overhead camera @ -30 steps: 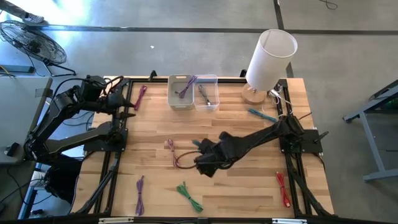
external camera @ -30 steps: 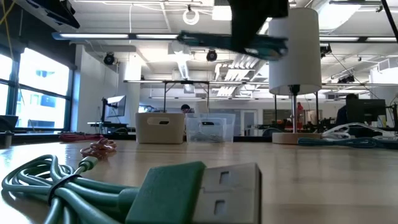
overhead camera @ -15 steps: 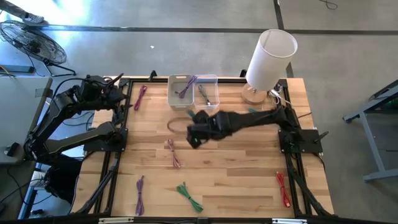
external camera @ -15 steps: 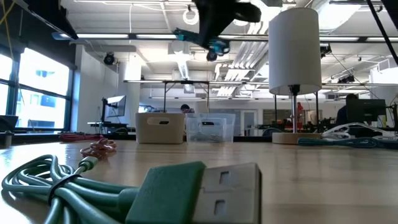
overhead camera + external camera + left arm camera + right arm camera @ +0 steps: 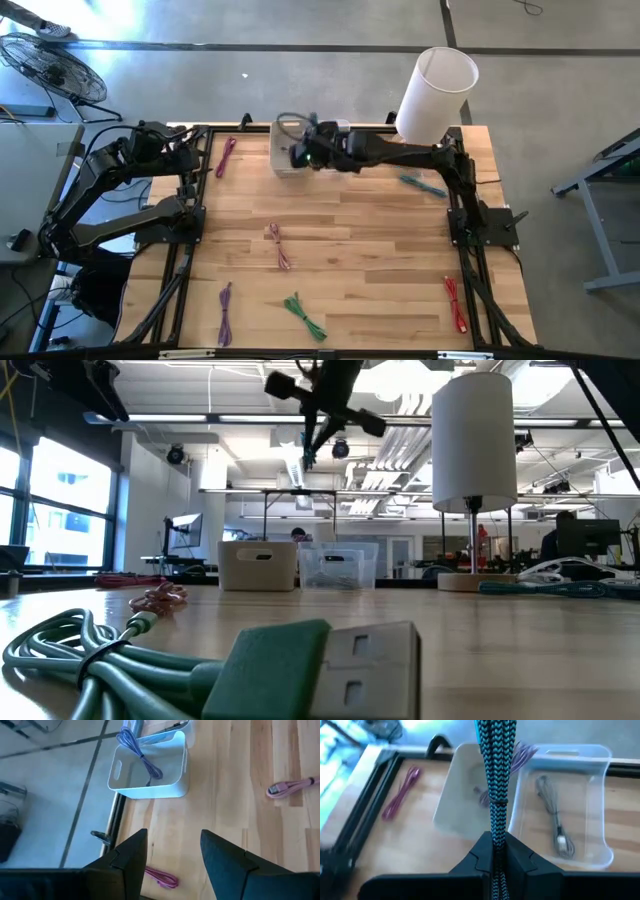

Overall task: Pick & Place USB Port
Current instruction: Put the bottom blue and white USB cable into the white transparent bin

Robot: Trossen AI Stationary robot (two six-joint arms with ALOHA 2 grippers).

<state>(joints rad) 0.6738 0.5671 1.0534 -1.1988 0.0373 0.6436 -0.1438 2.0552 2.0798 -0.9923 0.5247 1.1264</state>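
My right gripper (image 5: pixel 303 152) hovers over the two bins at the table's far edge, shut on a teal-and-black braided USB cable (image 5: pixel 495 780). The white bin (image 5: pixel 454 800) holds a purple cable (image 5: pixel 142 755). The clear bin (image 5: pixel 560 805) beside it holds a grey cable (image 5: pixel 555 827). In the low view the right gripper (image 5: pixel 318 405) is high above the bins (image 5: pixel 300 565). My left gripper (image 5: pixel 172 855) waits open at the table's far left (image 5: pixel 195 160), with nothing between its fingers. My right gripper pinches the braided cable (image 5: pixel 496 832) between its two fingers, with the cable running straight out past the fingertips. The fingers slant down toward the bins. The cable is lifted clear of the table, and its loop (image 5: pixel 289 122) sticks out past the bin's far side.
Loose cables lie on the table: magenta (image 5: pixel 227 155), pink (image 5: pixel 280 245), purple (image 5: pixel 225 312), green (image 5: pixel 305 316), red (image 5: pixel 455 302) and teal (image 5: pixel 420 183). A white lamp (image 5: pixel 435 90) stands at the far right. The green cable's plug (image 5: pixel 320 665) fills the low view's foreground.
My right gripper has swung from the middle of the table toward the far edge and somewhat left, rising a little and rolling, and it now hangs over the bins. The braided cable has gone with it, lifted clear of the table.
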